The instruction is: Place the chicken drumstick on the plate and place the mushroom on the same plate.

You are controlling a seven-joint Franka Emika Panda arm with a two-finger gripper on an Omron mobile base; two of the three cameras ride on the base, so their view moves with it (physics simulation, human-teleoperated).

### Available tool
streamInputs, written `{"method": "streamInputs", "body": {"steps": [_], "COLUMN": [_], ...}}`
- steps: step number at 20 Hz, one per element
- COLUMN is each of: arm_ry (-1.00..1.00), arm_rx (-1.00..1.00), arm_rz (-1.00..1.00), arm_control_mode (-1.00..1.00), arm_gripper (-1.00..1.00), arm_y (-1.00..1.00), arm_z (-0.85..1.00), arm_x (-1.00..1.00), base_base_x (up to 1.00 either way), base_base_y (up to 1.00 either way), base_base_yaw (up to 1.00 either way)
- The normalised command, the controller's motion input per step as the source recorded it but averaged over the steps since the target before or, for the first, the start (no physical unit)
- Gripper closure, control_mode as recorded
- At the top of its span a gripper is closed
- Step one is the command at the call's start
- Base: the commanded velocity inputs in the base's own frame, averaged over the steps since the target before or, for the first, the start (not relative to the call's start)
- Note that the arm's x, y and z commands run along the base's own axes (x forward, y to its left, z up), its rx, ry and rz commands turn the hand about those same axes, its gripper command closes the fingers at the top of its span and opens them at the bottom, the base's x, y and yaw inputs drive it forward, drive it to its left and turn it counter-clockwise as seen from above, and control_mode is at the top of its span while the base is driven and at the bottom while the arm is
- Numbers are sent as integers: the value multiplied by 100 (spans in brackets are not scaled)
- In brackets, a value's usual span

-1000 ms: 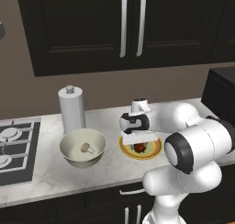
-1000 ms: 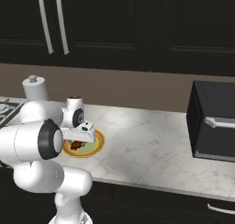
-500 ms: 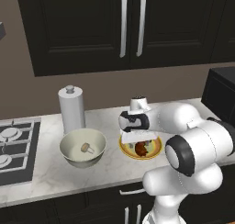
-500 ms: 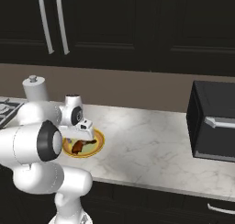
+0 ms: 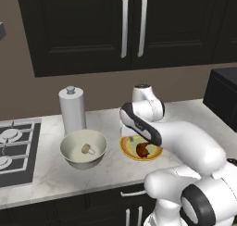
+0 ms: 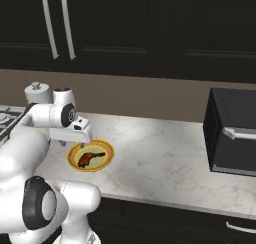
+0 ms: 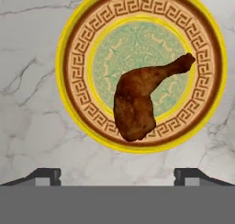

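Note:
The reddish-brown chicken drumstick (image 7: 135,103) lies on the yellow-rimmed plate (image 7: 73,44), its meaty end over the patterned rim and its bone tip pointing away. My gripper (image 7: 117,175) hovers just above the plate's near edge, open wide with nothing between its fingertips. From the base, the plate (image 5: 126,148) with the drumstick (image 5: 143,149) sits right of a cream bowl (image 5: 69,158), and the gripper (image 5: 133,136) hangs over the plate. The small tan mushroom (image 5: 87,149) rests inside that bowl. In the right base view the gripper (image 6: 75,142) is above the plate (image 6: 107,150) and drumstick (image 6: 89,158).
A white paper towel roll (image 5: 72,110) stands behind the bowl. A gas stove (image 5: 14,146) occupies the counter's left end and a black microwave (image 6: 232,133) the right end. Marble counter (image 6: 160,158) stretches between plate and microwave.
The hand has lifted slightly above the plate and drifted a little toward the bowl side. The drumstick stays lying on the plate.

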Motion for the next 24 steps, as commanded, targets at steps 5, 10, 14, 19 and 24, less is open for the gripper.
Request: {"method": "streamInputs", "body": {"steps": [5,10,14,19,24], "arm_ry": [-10,-12,-8,2,15], "arm_rx": [0,0,0,0,0], "arm_rz": [1,4,1,17,40], "arm_control_mode": [-100,-100,-100,-100,-100], "arm_gripper": [-100,-100,-100,-100,-100], "arm_y": [96,89,77,49,3], "arm_z": [24,20,3,17,6], "arm_x": [-15,0,5,15,55], "base_base_x": [0,0,0,0,0], "base_base_y": [0,0,0,0,0], "base_base_yaw": [0,0,0,0,0]}}
